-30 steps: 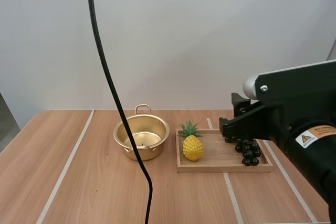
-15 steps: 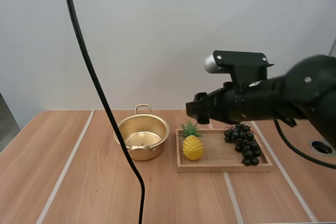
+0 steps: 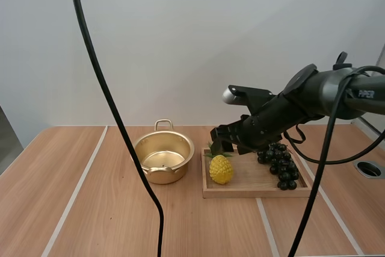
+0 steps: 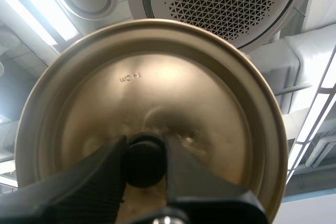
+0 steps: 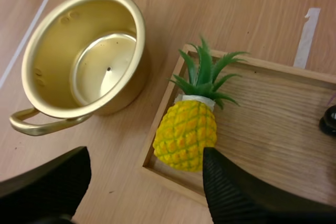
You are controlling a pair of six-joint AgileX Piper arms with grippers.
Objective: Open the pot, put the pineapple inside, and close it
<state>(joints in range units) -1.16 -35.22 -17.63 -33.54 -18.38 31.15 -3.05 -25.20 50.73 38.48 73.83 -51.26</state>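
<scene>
The open gold pot [image 3: 162, 157] stands left of a wooden tray [image 3: 252, 192]. On the tray's left end lies the yellow pineapple [image 3: 221, 169] with its green crown pointing away. My right gripper [image 3: 220, 144] hovers just above the crown. In the right wrist view, my right gripper [image 5: 143, 157] is open, its fingers [image 5: 226, 192] wide apart, one beside the pineapple [image 5: 186, 135] and the other near the pot [image 5: 86, 56]. My left gripper [image 4: 144, 160] is shut on the black knob of the gold lid [image 4: 157, 87], holding it up in the air.
A bunch of dark grapes [image 3: 280, 164] lies on the right half of the tray, close under my right forearm. One grape [image 5: 329, 120] shows beside the tray floor [image 5: 273, 124]. Bare wooden table [image 3: 90, 209] stretches left and in front.
My right arm has swung forward, left and down, from near the camera to just over the pineapple. Pot, pineapple and grapes have not moved.
</scene>
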